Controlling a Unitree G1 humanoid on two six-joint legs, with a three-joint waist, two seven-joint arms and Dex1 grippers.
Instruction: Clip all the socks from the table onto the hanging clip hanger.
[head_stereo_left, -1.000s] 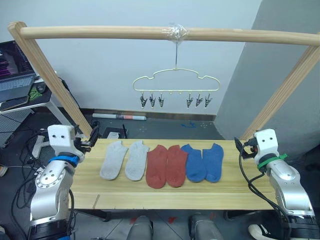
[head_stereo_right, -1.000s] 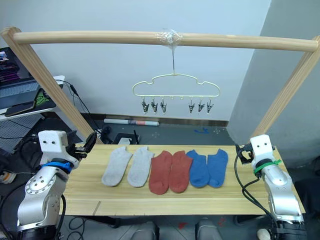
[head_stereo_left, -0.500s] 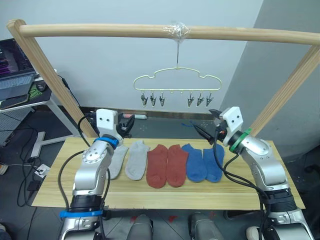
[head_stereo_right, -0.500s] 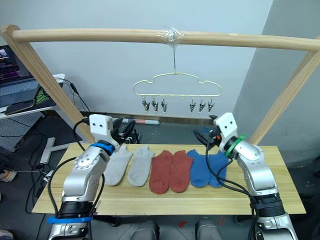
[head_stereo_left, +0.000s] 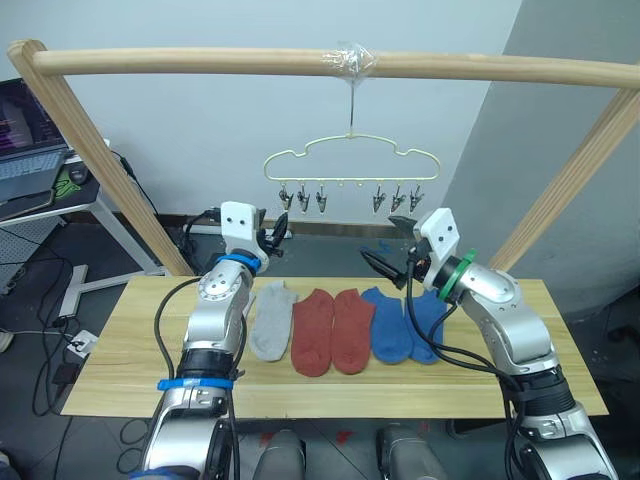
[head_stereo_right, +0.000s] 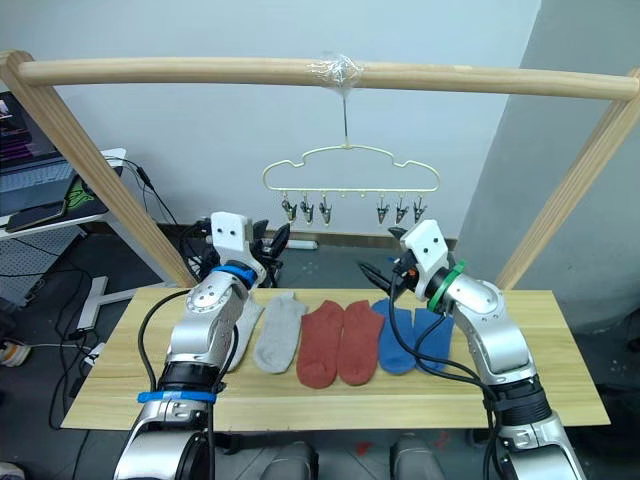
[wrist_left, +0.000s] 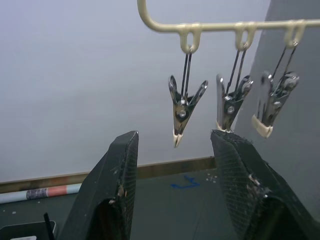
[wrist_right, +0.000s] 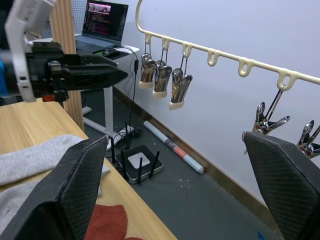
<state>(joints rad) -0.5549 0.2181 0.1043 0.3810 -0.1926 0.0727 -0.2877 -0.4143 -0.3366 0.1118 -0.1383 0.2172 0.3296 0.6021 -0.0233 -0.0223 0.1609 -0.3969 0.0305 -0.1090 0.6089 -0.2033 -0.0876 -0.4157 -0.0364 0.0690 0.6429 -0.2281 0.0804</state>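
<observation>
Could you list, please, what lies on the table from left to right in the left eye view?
Grey sock → two red socks → two blue socks. The second grey sock is mostly hidden behind the left arm.

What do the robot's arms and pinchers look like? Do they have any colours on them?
Both arms are shiny silver metal with loose black cables. The left arm wears blue bands, the right arm a green one. Each has a white boxy block at the wrist. The left gripper and right gripper have black, textured fingers.
</observation>
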